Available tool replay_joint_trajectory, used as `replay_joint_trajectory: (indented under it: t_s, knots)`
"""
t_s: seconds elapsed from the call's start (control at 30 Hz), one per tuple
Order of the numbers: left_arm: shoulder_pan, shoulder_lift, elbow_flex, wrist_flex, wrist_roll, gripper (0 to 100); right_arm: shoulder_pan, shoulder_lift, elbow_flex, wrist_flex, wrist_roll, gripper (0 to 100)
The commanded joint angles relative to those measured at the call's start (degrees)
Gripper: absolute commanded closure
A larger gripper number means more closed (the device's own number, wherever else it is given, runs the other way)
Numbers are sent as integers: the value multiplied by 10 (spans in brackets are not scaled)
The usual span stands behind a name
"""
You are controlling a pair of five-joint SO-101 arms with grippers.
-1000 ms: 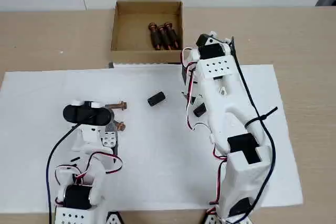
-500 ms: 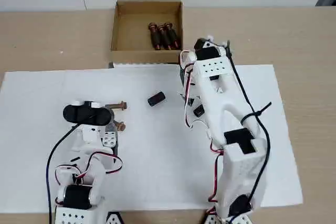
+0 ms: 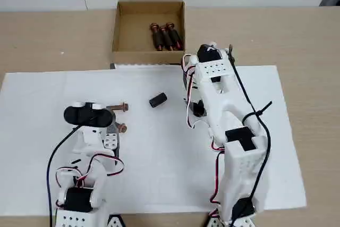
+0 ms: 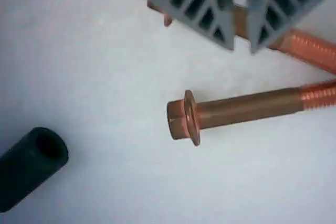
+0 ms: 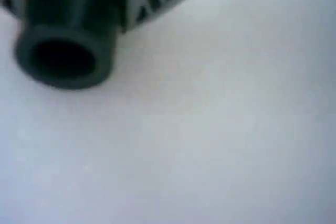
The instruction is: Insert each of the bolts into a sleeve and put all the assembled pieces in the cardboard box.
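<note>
Since a second ago the right arm (image 3: 234, 131) has pulled back a little towards the near edge, its wrist easing away from the box; the left arm has not budged.

Nearest to me, the left gripper (image 4: 241, 50) hangs over the white paper sheet (image 3: 159, 174), its ribbed grey fingers drawn almost together with just a slit between them. Under their tips lies the near bolt (image 4: 310, 45), copper-coloured with a threaded end. Just beyond it lies the far bolt (image 4: 231, 111), same metal, with a flanged hex head, a smooth shank and fine thread at its tip. That makes two loose bolts, lying close together.

A bit farther and to the right sits the loose sleeve (image 3: 158, 100), a short matte black tube, hollow, lying on its side. Right of that, the right gripper (image 5: 79, 3) is pinching the held sleeve (image 5: 63, 56), another black tube whose round bore faces the wrist camera, low over the paper. So two sleeves.

At the far side, on the pale wood tabletop (image 3: 308, 35), stands the open cardboard box (image 3: 123, 30). Three assembled pieces (image 3: 165, 36) lie side by side in its right half.
</note>
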Motion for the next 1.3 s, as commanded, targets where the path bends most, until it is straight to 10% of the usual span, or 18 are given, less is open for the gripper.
replay_joint_trajectory:
  t_s: [0.0, 0.8, 1.27]
  knots:
    - [-4, -5, -2, -12, -1, 994, 0, -4, -7, -5, -4, 991]
    - [-1, -5, -2, -12, -4, 994, 1, -255, -69, 100, 26, 996]
    - [-4, -4, -114, 77, -37, 994, 86, -490, 207, 95, 25, 996]
